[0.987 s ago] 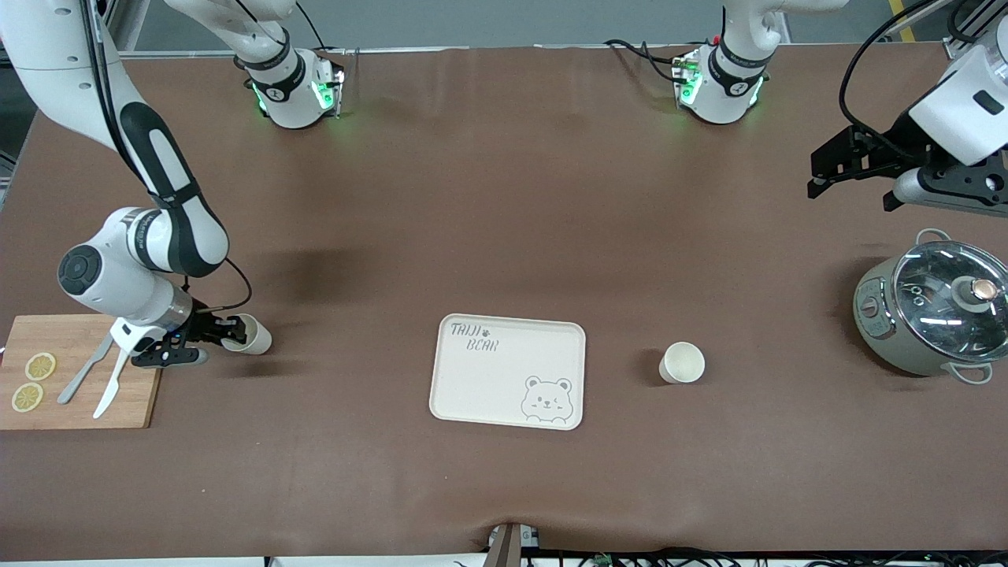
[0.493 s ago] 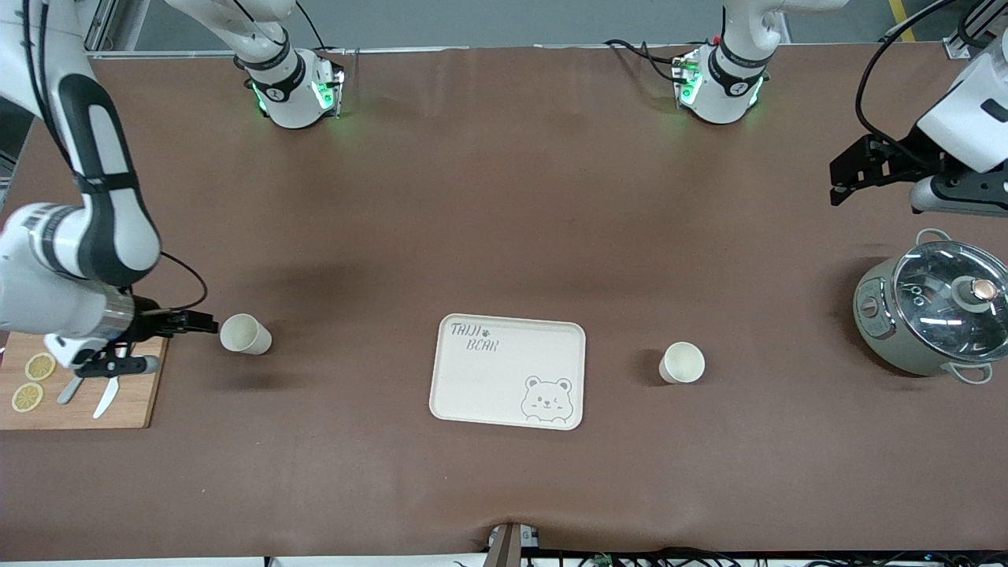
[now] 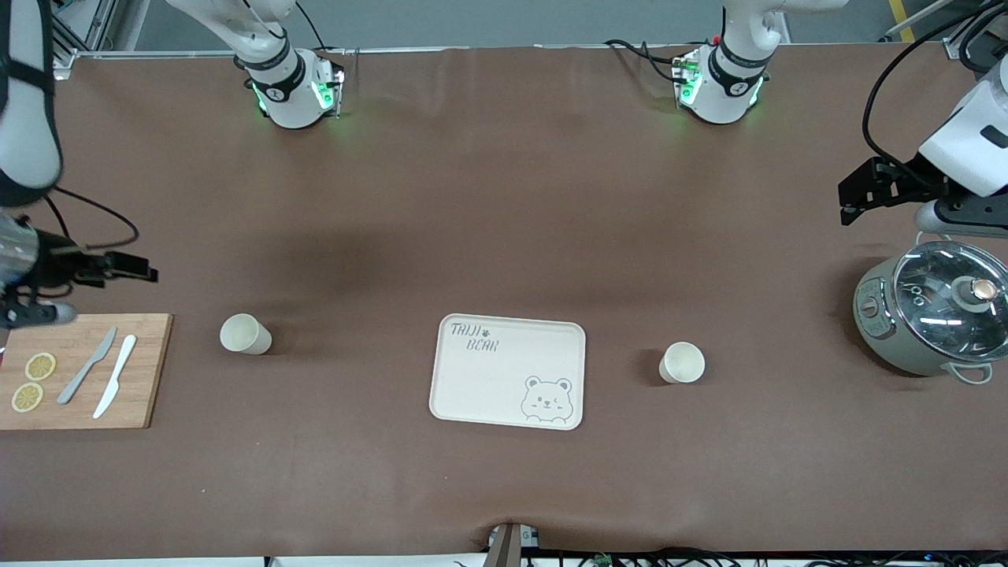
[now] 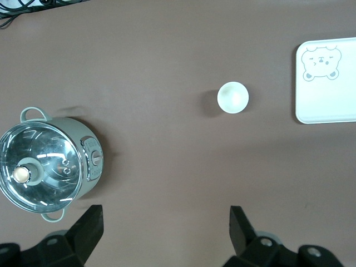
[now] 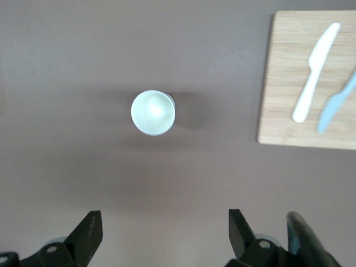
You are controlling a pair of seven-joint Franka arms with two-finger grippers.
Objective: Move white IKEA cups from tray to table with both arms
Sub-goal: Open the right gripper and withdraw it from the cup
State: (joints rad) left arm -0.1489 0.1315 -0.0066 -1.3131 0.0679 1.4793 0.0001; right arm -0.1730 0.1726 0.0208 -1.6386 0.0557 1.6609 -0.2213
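While both arms hang in the air with jaws spread wide and empty, the two white cups stand upright on the table flanking the tray [image 3: 508,370]. One cup [image 3: 245,333] sits toward the right arm's end, near the cutting board [image 3: 142,370]; the other cup [image 3: 682,362] sits toward the left arm's end. The right gripper [image 3: 130,268] hovers above the board's edge, the left gripper [image 3: 854,197] beside the pot [image 3: 929,315].
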